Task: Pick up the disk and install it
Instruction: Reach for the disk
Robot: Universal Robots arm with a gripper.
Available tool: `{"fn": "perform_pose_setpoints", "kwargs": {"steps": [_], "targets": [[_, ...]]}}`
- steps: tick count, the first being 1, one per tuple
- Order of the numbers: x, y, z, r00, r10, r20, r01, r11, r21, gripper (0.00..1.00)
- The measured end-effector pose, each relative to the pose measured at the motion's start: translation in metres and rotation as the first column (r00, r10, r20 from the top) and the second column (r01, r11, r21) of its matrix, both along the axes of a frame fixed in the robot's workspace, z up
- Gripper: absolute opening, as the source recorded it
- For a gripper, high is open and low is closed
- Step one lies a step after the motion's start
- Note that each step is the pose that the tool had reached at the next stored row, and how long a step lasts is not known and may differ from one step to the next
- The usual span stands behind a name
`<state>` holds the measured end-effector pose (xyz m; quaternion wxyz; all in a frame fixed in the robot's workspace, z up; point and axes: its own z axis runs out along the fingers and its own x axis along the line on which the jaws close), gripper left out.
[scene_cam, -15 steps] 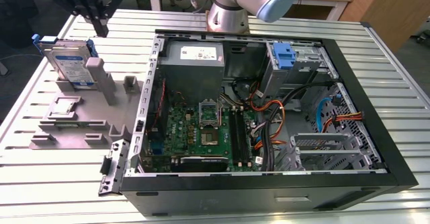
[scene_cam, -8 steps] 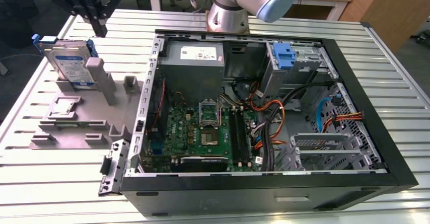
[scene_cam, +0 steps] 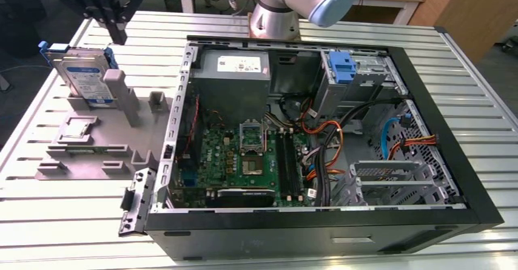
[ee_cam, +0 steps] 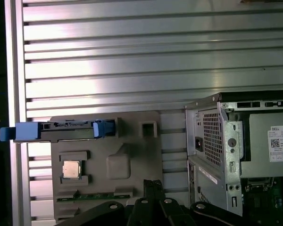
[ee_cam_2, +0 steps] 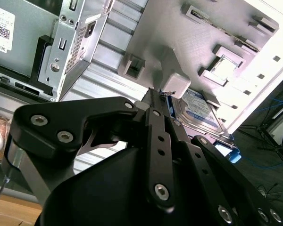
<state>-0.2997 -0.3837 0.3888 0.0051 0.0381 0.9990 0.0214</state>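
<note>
Near the upright disk (scene_cam: 85, 79) (likely stiff, weighty, shock-shy; pinch its flat faces) hangs the claw (scene_cam: 118, 38), clenched empty.

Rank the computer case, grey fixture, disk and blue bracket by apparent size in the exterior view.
1. computer case
2. grey fixture
3. disk, upright in the fixture
4. blue bracket, clearly smallest

Above the upright disk (scene_cam: 84, 76) the air is free up to the pincer (scene_cam: 118, 38), but a tall grey post (scene_cam: 119, 97) stands just beside it on the side of the computer case (scene_cam: 283, 239). The slatted tabletop (scene_cam: 48, 221) gives open room near the exterior view's left edge. Inside the open case, cables (scene_cam: 324, 142) and a blue bracket (scene_cam: 344, 70) crowd the way.
</note>
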Motion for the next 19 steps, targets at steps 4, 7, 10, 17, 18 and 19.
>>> {"fn": "perform_pose_setpoints", "kwargs": {"steps": [4,7,10,17,18,19], "targets": [[-0.0047,0.0000,0.0000,1.0000,0.000,0.0001,0.000,1.0000,0.0000,0.11],[-0.0090,0.0000,-0.0001,1.0000,0.000,0.0000,0.000,1.0000,0.0000,0.11],[-0.0131,0.0000,-0.0001,1.0000,0.000,0.0000,0.000,1.0000,0.0000,0.11],[-0.0231,0.0001,-0.0002,1.0000,0.000,-0.0001,0.000,1.0000,0.0000,0.11],[-0.0250,0.0002,-0.0003,1.0000,0.000,0.0000,0.000,1.0000,0.0001,0.11],[-0.0275,0.0002,-0.0002,1.0000,0.000,-0.0002,0.000,1.0000,0.0000,0.11]]}}
